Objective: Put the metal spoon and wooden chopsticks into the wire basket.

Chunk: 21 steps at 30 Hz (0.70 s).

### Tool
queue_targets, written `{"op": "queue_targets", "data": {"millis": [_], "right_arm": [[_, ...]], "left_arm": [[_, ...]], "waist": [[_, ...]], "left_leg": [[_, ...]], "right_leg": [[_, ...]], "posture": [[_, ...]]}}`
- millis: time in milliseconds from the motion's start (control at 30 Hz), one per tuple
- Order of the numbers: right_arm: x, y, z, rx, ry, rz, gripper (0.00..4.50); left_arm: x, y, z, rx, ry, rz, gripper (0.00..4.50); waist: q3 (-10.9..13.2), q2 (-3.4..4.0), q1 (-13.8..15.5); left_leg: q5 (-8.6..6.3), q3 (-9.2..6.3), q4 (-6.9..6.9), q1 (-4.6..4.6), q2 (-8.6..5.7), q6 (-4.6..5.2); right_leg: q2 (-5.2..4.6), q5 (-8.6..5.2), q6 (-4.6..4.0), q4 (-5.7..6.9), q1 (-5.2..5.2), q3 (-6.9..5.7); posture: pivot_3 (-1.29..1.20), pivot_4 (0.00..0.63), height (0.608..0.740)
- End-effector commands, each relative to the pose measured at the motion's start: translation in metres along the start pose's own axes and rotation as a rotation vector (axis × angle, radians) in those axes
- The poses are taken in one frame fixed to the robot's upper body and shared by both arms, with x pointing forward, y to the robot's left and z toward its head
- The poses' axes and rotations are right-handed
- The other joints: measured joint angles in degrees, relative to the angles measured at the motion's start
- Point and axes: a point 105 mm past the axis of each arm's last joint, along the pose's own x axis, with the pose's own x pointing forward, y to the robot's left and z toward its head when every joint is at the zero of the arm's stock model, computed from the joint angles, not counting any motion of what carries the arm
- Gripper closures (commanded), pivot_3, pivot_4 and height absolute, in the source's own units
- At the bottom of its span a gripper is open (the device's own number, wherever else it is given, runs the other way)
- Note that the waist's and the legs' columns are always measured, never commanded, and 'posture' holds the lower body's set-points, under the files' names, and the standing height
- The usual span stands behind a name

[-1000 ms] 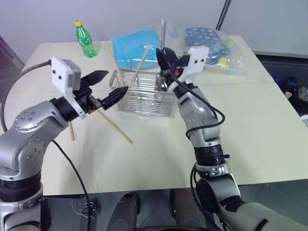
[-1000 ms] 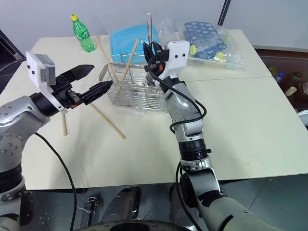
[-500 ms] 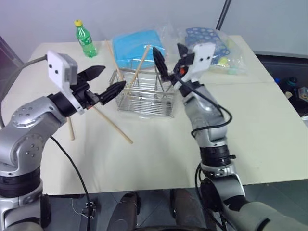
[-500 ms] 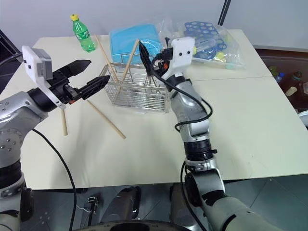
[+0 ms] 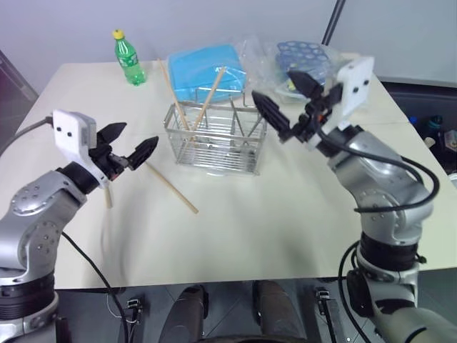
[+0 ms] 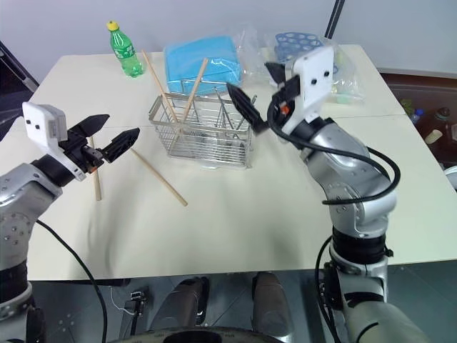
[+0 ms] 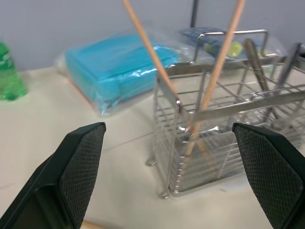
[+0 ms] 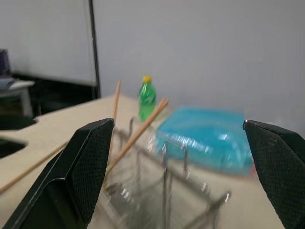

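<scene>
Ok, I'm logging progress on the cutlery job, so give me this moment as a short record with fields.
wire basket: on the table, mid-back
chopsticks in basket: two, leaning out of its left end
chopsticks on table: two, left of and in front of the basket
metal spoon: in the basket's right end
left gripper: open, empty, above the table
right gripper: open, empty, right of the basket
</scene>
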Motion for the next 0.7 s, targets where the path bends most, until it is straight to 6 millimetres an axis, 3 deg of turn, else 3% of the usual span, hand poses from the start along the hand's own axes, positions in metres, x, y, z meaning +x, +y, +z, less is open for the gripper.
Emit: {"op": "queue_targets", "data": {"millis": [33,367,700], "right_arm": [[-0.021,0.014,0.000,0.006,0.022,0.083,0.07],[-0.087,0.026,-0.022,-0.019,0.241,0.405,0.07],[-0.099,0.024,-0.039,-0.082,0.288,0.528,0.07]], "left_arm": [[0.002,-0.009,0.002,-0.003,-0.052,0.054,0.00],[-0.005,-0.028,-0.023,-0.095,0.001,0.179,0.00],[-0.002,-0.013,-0.036,-0.015,0.158,0.446,0.00]], "waist": [[0.0,-0.04,0.2],[0.0,-0.09,1.3],[0.0,-0.19,1.6]], "left_leg": [[0.00,0.00,0.01,0.00,0.00,0.00],[-0.06,0.11,0.07,0.05,0.00,0.10],[-0.06,0.11,0.17,0.09,-0.01,0.11]], "right_leg": [[-0.01,0.00,0.00,-0.01,0.01,0.00],[-0.02,0.00,0.02,-0.08,0.13,0.00],[-0.02,-0.01,0.04,-0.11,0.29,-0.02]], "posture": [[0.00,0.150,0.740],[0.00,0.150,0.740],[0.00,0.150,0.740]]}}
